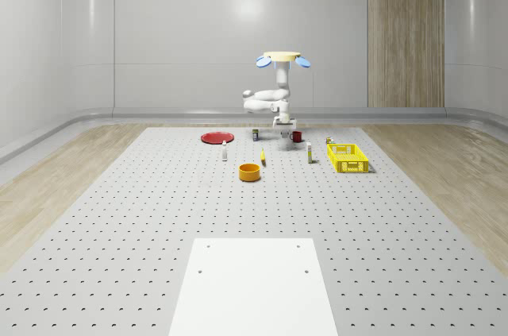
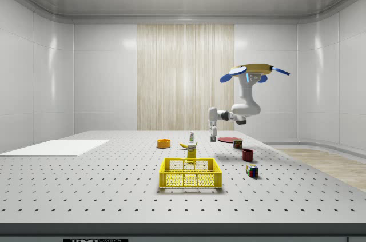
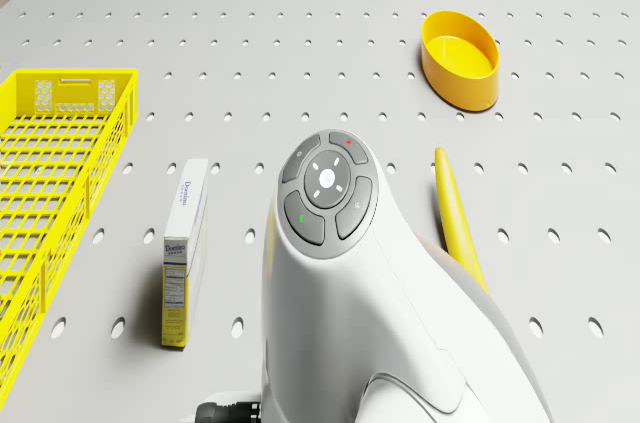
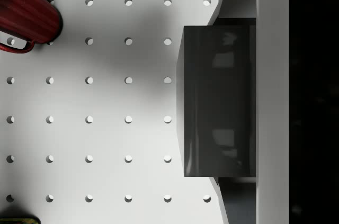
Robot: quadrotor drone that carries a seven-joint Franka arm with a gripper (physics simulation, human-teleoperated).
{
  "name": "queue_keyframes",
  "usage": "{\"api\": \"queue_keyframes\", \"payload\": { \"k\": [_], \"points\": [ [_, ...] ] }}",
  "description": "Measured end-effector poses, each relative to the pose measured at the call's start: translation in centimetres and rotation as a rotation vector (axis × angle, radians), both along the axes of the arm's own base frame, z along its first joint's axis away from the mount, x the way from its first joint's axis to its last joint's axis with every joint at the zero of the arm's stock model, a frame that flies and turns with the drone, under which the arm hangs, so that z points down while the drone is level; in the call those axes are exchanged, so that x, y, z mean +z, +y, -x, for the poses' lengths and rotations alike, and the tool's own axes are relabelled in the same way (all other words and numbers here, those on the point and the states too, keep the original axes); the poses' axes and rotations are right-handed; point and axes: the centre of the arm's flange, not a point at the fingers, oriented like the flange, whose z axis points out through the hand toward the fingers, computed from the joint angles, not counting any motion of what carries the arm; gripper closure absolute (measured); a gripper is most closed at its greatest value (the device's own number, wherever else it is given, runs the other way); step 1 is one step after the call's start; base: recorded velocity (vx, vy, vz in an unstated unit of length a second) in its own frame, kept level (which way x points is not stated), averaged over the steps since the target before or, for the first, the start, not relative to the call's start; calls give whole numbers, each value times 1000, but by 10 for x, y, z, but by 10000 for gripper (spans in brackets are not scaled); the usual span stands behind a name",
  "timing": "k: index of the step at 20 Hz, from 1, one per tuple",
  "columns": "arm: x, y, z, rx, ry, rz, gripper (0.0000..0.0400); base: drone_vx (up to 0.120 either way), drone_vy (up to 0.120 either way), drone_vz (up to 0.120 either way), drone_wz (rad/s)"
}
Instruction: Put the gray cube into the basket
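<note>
The gray cube (image 4: pixel 214 102) sits between my gripper's (image 4: pixel 235 99) two fingers, which press on its opposite sides a little above the perforated table. The drone (image 1: pixel 282 58) hovers over the far part of the table, and its white arm (image 3: pixel 340 273) bends down so that the gripper (image 1: pixel 284 125) hangs just beside the red mug (image 1: pixel 296 136). In the side view the gripper (image 2: pixel 213 135) is well behind the basket. The yellow mesh basket (image 1: pixel 349 168) stands nearer the whole-scene view's right, also seen as basket (image 2: pixel 190 181) and basket (image 3: pixel 108 143).
The red mug (image 4: pixel 26 15) is close to the held cube. A sugar box (image 3: pixel 185 248) lies between gripper and basket; an orange bowl and a banana lie to the gripper's other side. A red plate (image 1: pixel 217 137), small bottles and a white pad (image 1: pixel 254 284) are farther off.
</note>
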Motion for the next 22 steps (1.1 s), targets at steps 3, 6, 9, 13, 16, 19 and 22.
{"api": "queue_keyframes", "payload": {
  "k": [3,6,9,13,16,19,22],
  "points": [
    [0,0,0,0,0,0,150,120,93,0,0],
    [-1,0,0,0,0,0,150,120,120,0,0],
    [-1,0,0,0,0,0,150,120,120,27,0],
    [-1,0,0,0,0,0,150,120,120,120,0],
    [-1,0,0,0,0,0,150,120,120,0,0],
    [-1,0,0,0,0,0,150,120,120,0,0],
    [-1,0,0,0,0,0,150,120,120,0,0]
  ]
}}
